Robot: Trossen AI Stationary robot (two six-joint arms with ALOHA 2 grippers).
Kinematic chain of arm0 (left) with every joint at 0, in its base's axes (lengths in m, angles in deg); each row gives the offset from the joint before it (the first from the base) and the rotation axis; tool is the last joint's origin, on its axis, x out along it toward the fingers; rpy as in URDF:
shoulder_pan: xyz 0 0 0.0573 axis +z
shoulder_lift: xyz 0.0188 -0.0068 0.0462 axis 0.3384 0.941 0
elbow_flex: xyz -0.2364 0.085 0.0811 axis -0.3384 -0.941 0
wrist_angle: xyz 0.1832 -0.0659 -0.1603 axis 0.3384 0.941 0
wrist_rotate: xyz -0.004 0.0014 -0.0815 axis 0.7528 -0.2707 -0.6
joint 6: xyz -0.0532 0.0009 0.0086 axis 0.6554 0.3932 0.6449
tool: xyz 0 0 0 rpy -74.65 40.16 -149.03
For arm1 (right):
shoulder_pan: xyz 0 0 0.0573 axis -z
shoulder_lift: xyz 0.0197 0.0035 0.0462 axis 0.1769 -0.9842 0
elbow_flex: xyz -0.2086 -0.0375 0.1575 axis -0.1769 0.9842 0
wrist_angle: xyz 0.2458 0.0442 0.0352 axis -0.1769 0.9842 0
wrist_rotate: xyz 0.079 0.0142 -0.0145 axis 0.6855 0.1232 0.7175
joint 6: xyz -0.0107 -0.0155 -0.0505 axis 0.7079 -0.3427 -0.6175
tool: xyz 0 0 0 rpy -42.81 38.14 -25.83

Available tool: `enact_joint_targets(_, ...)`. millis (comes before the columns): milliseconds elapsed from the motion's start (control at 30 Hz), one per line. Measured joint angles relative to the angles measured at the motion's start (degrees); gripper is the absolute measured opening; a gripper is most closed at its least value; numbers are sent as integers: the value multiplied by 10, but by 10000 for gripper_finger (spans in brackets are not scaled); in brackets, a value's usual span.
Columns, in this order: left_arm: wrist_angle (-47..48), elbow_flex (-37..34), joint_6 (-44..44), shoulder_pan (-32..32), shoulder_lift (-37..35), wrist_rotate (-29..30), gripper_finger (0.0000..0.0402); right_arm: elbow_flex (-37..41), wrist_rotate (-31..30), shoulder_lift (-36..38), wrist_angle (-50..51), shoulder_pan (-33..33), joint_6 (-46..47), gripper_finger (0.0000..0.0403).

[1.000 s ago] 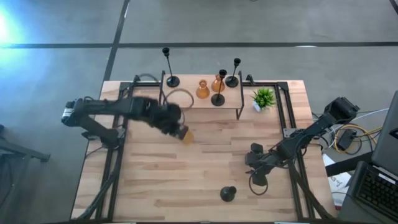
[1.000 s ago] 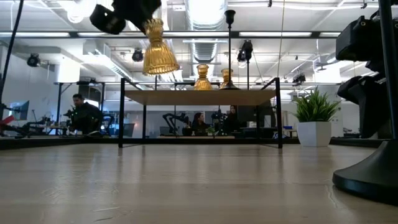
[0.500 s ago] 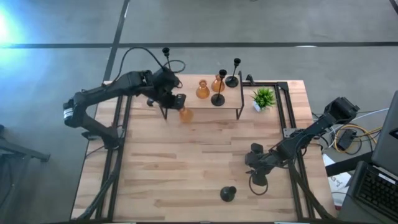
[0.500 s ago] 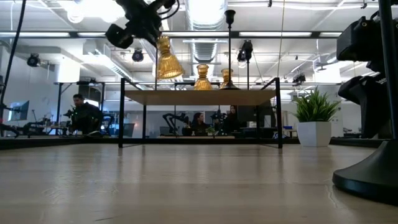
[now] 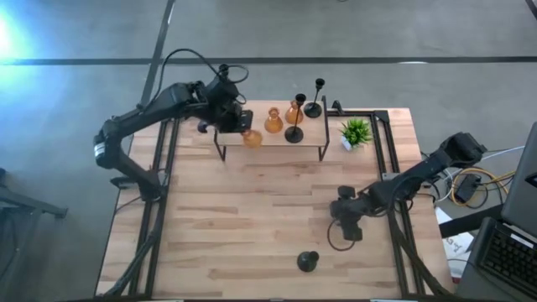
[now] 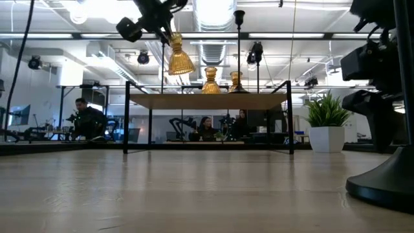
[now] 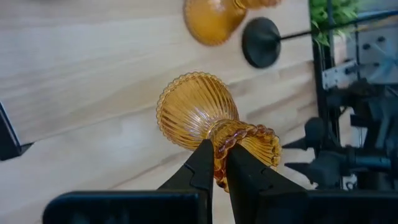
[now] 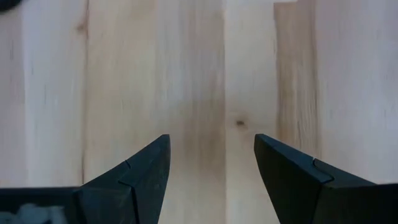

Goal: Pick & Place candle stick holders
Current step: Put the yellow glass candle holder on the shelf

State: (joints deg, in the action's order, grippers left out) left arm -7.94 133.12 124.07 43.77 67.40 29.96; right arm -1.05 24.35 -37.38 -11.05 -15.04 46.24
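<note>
My left gripper (image 5: 242,124) is shut on an amber ribbed candle holder (image 5: 252,137) above the left part of a small raised shelf (image 5: 268,143) at the table's far side. Two more amber holders (image 5: 273,121) (image 5: 294,111) and two black stemmed holders (image 5: 294,132) (image 5: 313,108) stand on the shelf. Another black holder's top (image 5: 223,69) shows behind my left arm, its base hidden. One black holder (image 5: 308,262) sits on the table near the front edge. My right gripper (image 5: 347,220) is open and empty over bare wood (image 8: 211,143). My left gripper pinches the amber holder's beaded top rim (image 7: 252,142), above the narrow neck, with its two fingers (image 7: 200,167). The fingers come from the table's left, slanting down, and lie at the rim. The holder (image 6: 180,58) hangs slightly tilted, wide end down, clear of the shelf top (image 6: 207,100).
A small green potted plant (image 5: 356,132) stands right of the shelf. The shelf rests on thin black legs (image 6: 127,120). Black frame rails run along the table's left and right sides (image 5: 159,210). Bare wood lies in the table's middle (image 5: 252,226). People sit in the room beyond (image 6: 84,120).
My left gripper has carried the amber holder from over the table's middle left toward the far edge, and it now hangs over the shelf's left part. The holder has stayed shut in the fingers and clear of everything. My right arm has shifted a little.
</note>
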Motion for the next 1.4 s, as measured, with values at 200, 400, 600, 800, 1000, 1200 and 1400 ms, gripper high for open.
enact_joint_targets(200,18,47,20,18,46,9,27,6,21,23,36,17,-118,226)
enact_joint_targets(400,52,99,28,27,90,39,27,20,28,53,38,16,-162,226)
enact_joint_targets(600,112,152,25,42,134,70,27,23,50,48,33,15,-173,226)
enact_joint_targets(800,143,187,-1,55,162,74,27,23,47,64,17,20,-160,219)
enact_joint_targets(1000,145,200,-22,60,167,74,27,8,41,135,-44,41,-160,195)
enact_joint_targets(1200,160,200,-36,64,163,73,27,-57,-82,212,-50,62,-153,179)
enact_joint_targets(1400,174,200,-42,66,159,71,27,-139,-223,287,-3,62,-156,164)
